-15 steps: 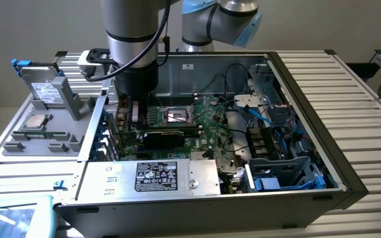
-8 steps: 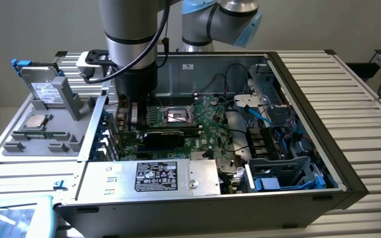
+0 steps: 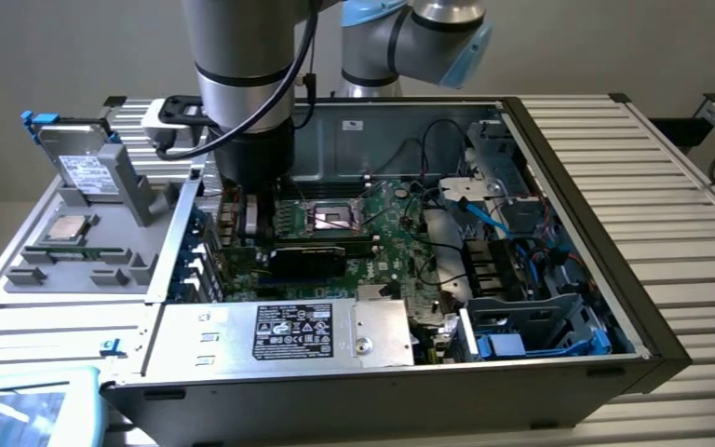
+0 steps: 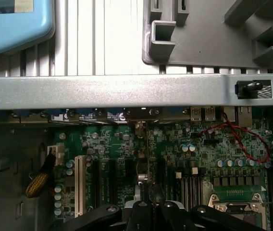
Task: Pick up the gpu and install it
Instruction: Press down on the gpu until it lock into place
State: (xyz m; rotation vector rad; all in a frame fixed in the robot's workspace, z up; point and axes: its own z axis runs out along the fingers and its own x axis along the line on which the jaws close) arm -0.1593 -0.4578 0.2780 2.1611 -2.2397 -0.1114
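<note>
Exterior view, from its left: grey tray (image 3: 78, 265) on the counter (image 3: 655, 140), holding an upright hard drive (image 3: 85, 172) and a CPU (image 3: 70, 226) lying flat. Just to its right sits the open PC case (image 3: 569, 368), side panel off, motherboard (image 3: 370, 237) facing up. The arm (image 3: 246, 84) comes straight down into the case's left part, by the rear slots. The claw (image 3: 249, 219) is closed tight on the gpu (image 3: 308, 253), gripping its upper edge. The gpu stands on edge over the motherboard's slot area, black cooler face showing, long axis running across the board from the claw toward the exterior view's right, lower edge down at the board; can't tell if fully seated. CPU socket (image 3: 332, 217) just behind it. PSU (image 3: 290, 333) with label along the case's near edge, blue cables (image 3: 506, 228) and drive cage (image 3: 538, 326) to the right. In the wrist view the gpu (image 4: 147, 154) shows edge-on as a thin line running away from the claw (image 4: 148, 207) toward the case's rear wall (image 4: 127, 91), between expansion slots (image 4: 81, 185), with the tray (image 4: 208, 43) beyond the wall.
</note>
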